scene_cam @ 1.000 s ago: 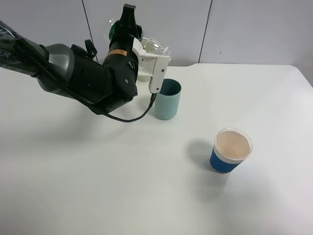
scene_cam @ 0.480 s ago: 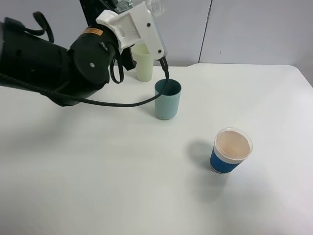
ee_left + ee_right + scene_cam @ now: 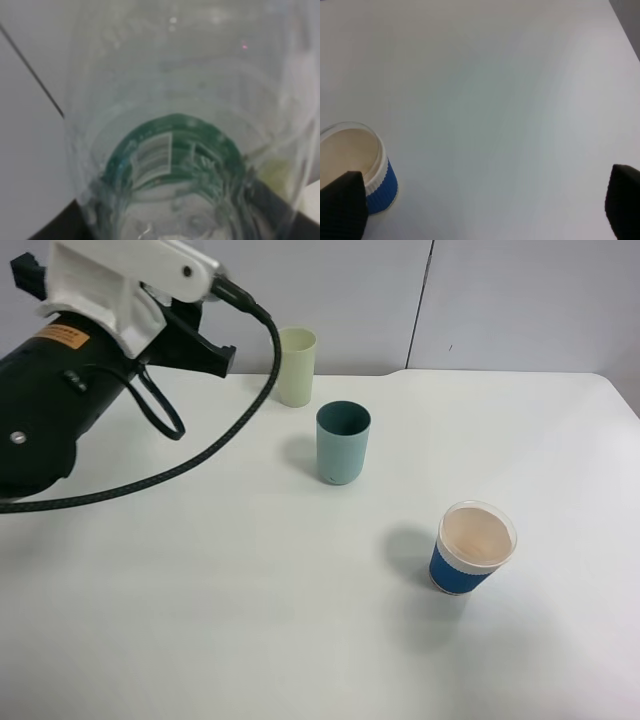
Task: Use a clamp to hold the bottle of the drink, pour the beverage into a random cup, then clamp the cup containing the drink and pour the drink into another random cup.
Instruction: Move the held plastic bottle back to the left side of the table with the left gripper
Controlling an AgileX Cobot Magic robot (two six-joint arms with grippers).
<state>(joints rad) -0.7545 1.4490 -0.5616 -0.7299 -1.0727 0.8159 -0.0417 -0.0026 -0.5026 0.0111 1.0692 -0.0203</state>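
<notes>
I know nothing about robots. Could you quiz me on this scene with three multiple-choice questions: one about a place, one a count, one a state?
1. Which cup stands nearest the back wall?
A) teal cup
B) blue paper cup
C) pale yellow-green cup

2. How many cups are on the table?
A) two
B) three
C) five

3. The right gripper is:
A) open, holding nothing
B) shut on a cup
C) shut with nothing in it

Answers:
1 C: in the high view it stands behind the teal cup.
2 B: those two plus the blue paper cup.
3 A: its fingertips sit wide apart over bare table.
</notes>
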